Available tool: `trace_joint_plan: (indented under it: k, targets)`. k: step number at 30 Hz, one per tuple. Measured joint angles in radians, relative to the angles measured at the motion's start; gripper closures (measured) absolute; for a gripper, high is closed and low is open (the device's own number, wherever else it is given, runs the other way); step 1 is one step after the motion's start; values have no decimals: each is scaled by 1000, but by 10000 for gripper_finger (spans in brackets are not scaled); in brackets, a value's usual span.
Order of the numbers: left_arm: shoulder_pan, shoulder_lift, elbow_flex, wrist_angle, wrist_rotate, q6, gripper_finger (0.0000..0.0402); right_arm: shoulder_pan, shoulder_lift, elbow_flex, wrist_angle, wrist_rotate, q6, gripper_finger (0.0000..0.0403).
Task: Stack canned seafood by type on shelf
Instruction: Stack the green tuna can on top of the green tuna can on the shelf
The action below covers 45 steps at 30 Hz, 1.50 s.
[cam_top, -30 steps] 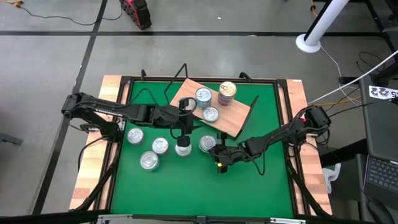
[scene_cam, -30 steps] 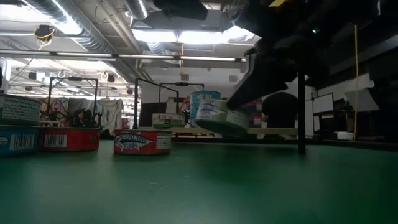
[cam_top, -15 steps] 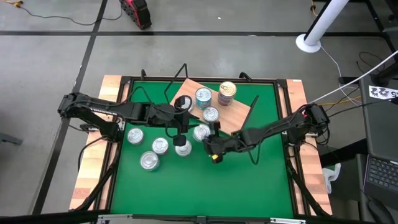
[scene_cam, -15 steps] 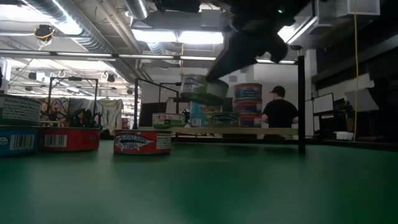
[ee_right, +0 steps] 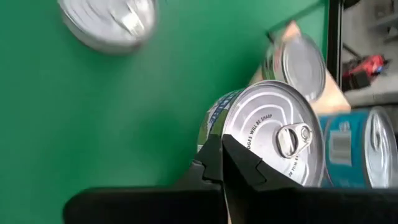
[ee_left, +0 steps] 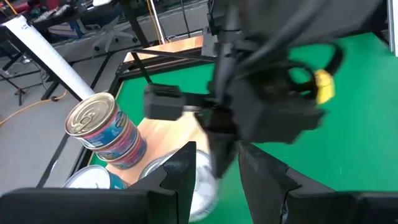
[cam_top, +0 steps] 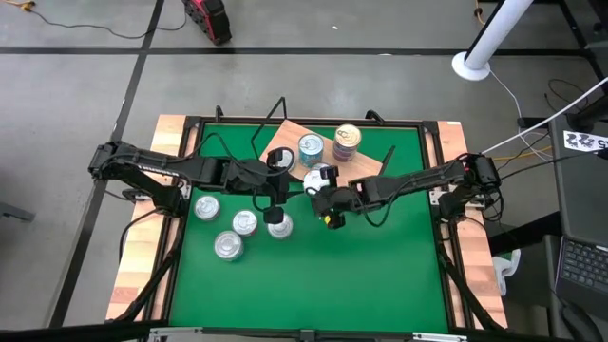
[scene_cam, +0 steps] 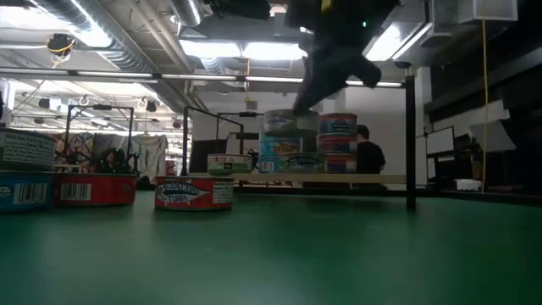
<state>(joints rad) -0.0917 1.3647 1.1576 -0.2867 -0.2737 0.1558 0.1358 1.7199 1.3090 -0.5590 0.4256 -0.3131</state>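
The shelf [cam_top: 353, 175], a light-brown wooden board, is set at an angle on the far half of the green desk [cam_top: 380, 275]. On it a silver-lidded tin [cam_top: 311, 148] is seen near its far corner, and beside that a stack topped by a gold-lidded tin [cam_top: 348, 137]; in the low view the stack [scene_cam: 338, 142] is shown as tins piled one on another. Four more tins [cam_top: 206, 207] are left on the desk surface toward the left, well apart from the shelf, among them one [cam_top: 228, 246] nearest the front edge.

The right tool [cam_top: 321, 180] is held over the shelf's near-left edge, clamped on a silver-lidded tin with a green and white label [ee_right: 267, 140]; in the right wrist view its fingers [ee_right: 239, 163] are seen pressed across the lid's rim. In the low view this tin [scene_cam: 290, 124] is carried just above another tin [scene_cam: 290, 158] on the shelf; whether the two touch cannot be told.

The left tool [cam_top: 275, 197] is held just beside the shelf's left edge, above the desk, with its fingers [ee_left: 177, 177] spread apart and nothing gripped between them.
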Motion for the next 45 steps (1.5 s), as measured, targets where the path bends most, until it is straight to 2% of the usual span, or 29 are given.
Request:
trace_joint_plan:
  k: [5, 14, 20, 29, 45]
  targets:
    - [0, 0, 0, -3, 0, 0, 286, -57, 0, 0, -34, -5, -9, 403]
    - [0, 0, 0, -28, 0, -1, 286, -151, 0, 0, -52, -104, -32, 403]
    - [0, 0, 0, -28, 0, -2, 286, -184, 0, 0, -73, -113, -55, 403]
    - [0, 0, 0, -26, 0, -3, 286, -183, 0, 0, -88, -156, -58, 403]
    - [0, 0, 0, -24, 1, -26, 286, -183, 0, 0, -86, -157, -59, 383]
